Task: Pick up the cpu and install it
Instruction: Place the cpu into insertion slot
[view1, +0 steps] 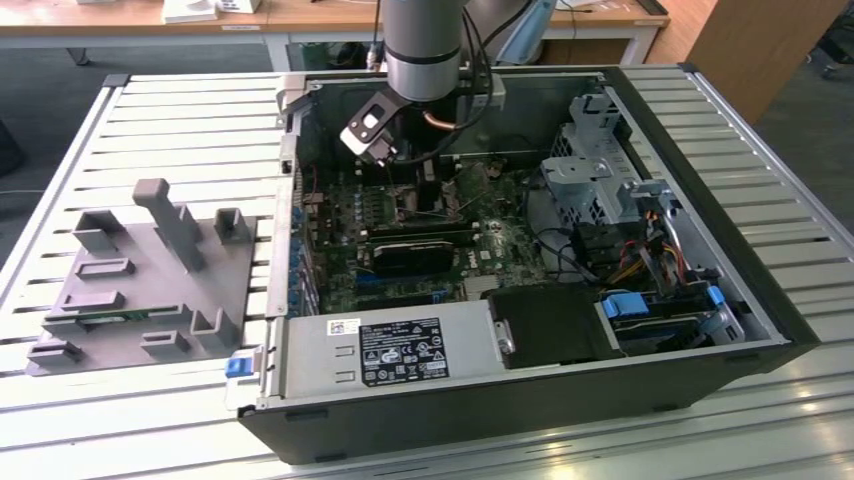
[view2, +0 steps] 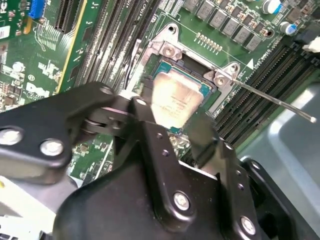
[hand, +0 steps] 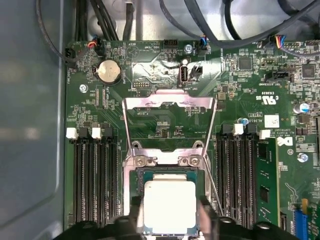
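gripper (hand: 170, 214) fingers (hand: 134, 212) are open around the cpu (hand: 170, 205) on 2 opposite sides, not yet pinching it. cpu (view2: 175, 100) is silver side up, right at the open socket (hand: 167, 161) on the motherboard (hand: 240, 100); cannot tell if it is fully seated or just above. load plate (hand: 170, 102) is flipped open, thin lever (view2: 270, 100) sticks out free. in the exterior view the gripper (view1: 427, 190) is down inside the open computer case (view1: 534, 410), with the grey fixture (view1: 147, 290) well apart at that view's left on the slatted table (view1: 54, 430).
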